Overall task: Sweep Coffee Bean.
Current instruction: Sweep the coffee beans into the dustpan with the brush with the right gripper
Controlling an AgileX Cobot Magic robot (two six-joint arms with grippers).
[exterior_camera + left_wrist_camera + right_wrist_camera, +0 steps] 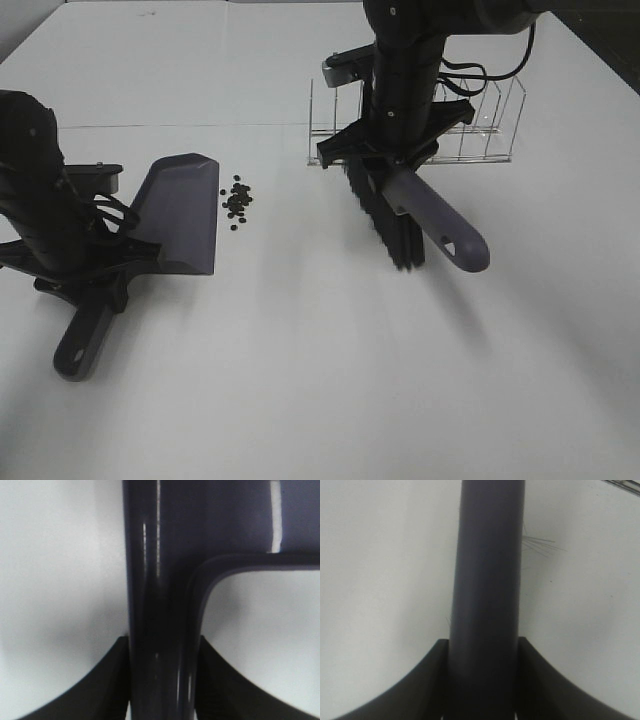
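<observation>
The white table (300,400) carried everything, with a wire rack (480,130) standing at its far side. The left gripper (98,280) was clenched on the handle of the grey dustpan (180,210), whose open edge faced right. The right gripper (395,160) grasped the brush (440,230) by its handle, just in front of the rack and well apart from the dustpan. The coffee beans (237,200) lay in a loose cluster on the table just beside the dustpan's open edge, between dustpan and brush.

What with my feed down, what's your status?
Left gripper shut on dustpan. Right gripper shut on brush. Coffee beans beside dustpan lip. Nothing between brush and beans.
</observation>
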